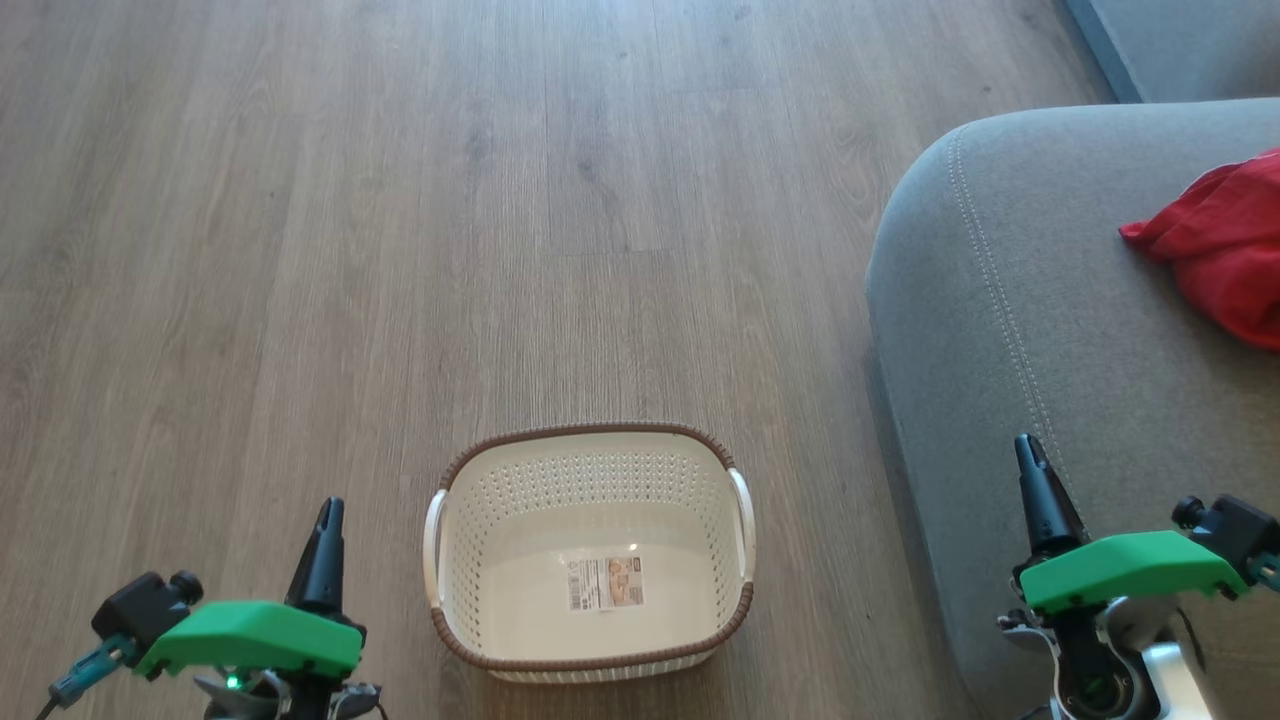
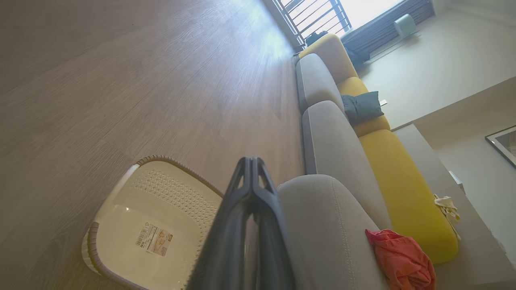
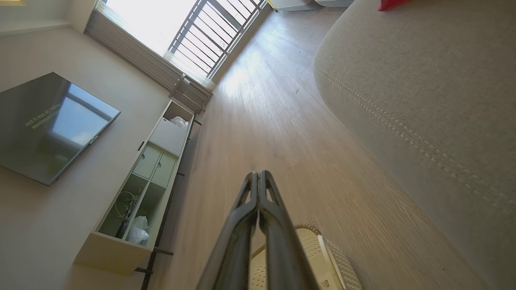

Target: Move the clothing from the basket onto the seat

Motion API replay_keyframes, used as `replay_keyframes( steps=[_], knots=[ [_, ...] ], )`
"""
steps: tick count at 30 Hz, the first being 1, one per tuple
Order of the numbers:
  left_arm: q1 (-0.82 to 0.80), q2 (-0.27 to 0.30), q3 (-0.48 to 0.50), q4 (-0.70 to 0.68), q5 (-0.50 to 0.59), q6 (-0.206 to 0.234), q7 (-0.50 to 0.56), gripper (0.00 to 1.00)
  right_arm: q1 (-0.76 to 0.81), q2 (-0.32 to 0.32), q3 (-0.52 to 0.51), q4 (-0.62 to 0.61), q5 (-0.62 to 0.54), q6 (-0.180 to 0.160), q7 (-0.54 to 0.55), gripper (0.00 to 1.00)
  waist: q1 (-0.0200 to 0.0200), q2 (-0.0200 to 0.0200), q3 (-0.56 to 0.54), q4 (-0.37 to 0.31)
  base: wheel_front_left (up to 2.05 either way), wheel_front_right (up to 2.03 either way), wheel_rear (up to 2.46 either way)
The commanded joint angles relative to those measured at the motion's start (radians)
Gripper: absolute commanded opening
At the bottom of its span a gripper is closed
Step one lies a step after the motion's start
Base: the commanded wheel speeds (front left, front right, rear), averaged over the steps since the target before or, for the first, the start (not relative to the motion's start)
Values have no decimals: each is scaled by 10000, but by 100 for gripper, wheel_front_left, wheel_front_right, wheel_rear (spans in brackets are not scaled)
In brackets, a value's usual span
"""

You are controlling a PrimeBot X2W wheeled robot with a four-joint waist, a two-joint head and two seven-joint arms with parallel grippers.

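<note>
bright red soft fabric clothing (image 1: 1215,250) lies crumpled on the big grey upholstered sofa seat (image 1: 1000,330), well apart from the small cream-white perforated plastic basket (image 1: 590,432) with a brown woven-look rim. basket sits upright on the grey-brown wood-plank floor (image 1: 400,200) near the seat's rounded edge, with a label sticker (image 1: 605,583) on its inner bottom. left hand (image 1: 330,510) hangs left of the basket, fingers pressed together, gripping nothing. right hand (image 1: 1027,452) is over the seat's near edge, fingers closed too, nothing held.
</note>
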Motion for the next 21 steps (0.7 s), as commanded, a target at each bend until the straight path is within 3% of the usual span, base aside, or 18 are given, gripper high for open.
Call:
replay_keyframes(
  steps=[1,21],
  knots=[
    [-501,53,265,-296,-294,-82,76,0,-404,27,8,-391,334,-1,78,0,0,0,-2,6,0,0,0],
    [-693,58,562,-273,-2356,-366,664,0,-388,42,-260,-546,2595,-1,666,0,-1,0,-29,82,0,0,0]
  ],
)
